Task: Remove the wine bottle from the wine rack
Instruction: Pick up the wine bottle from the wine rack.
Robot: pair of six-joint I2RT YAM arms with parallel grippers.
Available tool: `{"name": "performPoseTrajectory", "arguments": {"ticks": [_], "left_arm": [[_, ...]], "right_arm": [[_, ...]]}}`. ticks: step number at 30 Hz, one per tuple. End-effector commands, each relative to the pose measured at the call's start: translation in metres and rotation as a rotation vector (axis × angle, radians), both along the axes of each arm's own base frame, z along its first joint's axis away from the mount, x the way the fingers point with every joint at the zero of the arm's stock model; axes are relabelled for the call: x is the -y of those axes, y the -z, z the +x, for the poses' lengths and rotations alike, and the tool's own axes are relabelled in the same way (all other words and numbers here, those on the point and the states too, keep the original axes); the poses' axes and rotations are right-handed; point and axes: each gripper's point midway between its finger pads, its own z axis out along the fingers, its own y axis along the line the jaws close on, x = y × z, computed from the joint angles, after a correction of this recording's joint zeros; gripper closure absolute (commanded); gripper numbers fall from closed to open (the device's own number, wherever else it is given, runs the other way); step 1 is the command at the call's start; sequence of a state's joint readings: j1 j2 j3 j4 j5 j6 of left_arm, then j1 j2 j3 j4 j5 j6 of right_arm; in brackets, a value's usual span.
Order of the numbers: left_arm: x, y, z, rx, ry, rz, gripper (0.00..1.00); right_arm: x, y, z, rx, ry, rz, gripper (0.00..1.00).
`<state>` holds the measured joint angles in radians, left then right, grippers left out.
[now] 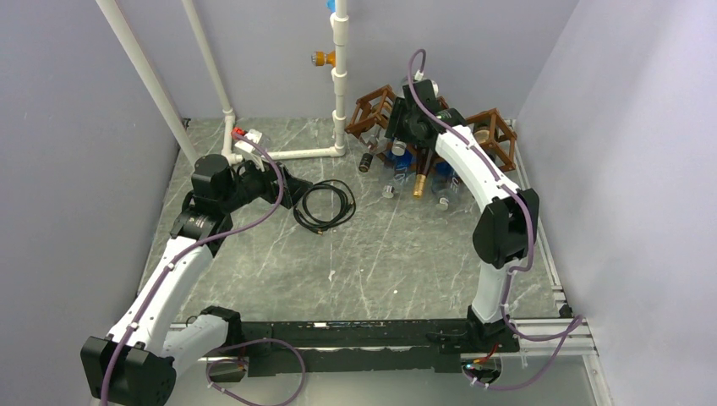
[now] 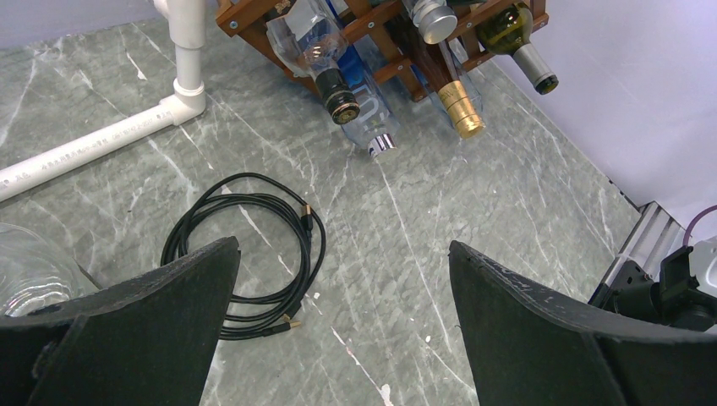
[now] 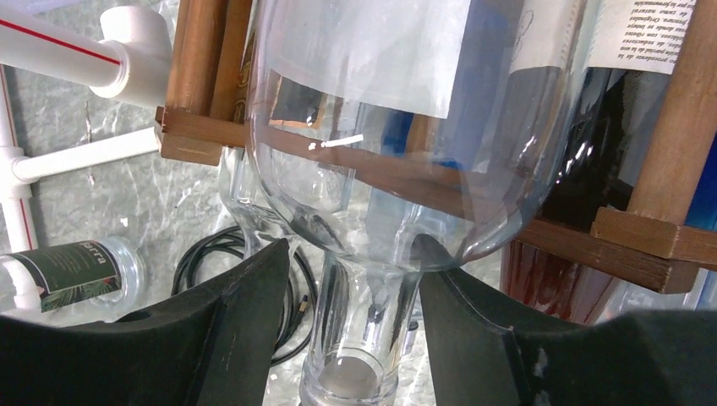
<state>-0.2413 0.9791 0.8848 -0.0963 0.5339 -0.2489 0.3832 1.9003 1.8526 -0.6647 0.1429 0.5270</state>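
One clear bottle lay neck-out in the rack, upper right of the top view, its neck straddled but unclamped by the right gripper, so grasping seemingly needed a clench, then a straight pull; the left gripper gaped empty.

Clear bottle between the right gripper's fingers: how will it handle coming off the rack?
Likely slippery: the clear bottle is smooth glass and the right gripper straddles only its narrow neck. It looks empty, so probably light, yet breakable. Round body, so it may roll if laid on the table.
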Motion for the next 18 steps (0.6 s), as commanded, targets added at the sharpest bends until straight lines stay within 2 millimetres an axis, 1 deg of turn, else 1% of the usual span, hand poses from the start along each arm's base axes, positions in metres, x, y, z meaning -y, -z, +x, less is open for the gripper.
{"name": "performPoseTrajectory", "arguments": {"ticks": [1, 14, 18], "left_arm": [[-0.0011, -0.024, 0.0002, 0.069, 0.005, -0.004, 0.01], [-0.0013, -0.0237, 0.0002, 0.069, 0.005, -0.005, 0.01], [-0.0013, -0.024, 0.0002, 0.069, 0.005, -0.006, 0.01]], "right_arm": [[-0.0056, -0.017, 0.0086, 0.033, 0.001, 0.044, 0.41], [-0.0092, -0.01, 0.0095, 0.016, -0.007, 0.054, 0.44], [-0.0103, -0.0085, 0.0088, 0.012, -0.014, 0.057, 0.47]]}}
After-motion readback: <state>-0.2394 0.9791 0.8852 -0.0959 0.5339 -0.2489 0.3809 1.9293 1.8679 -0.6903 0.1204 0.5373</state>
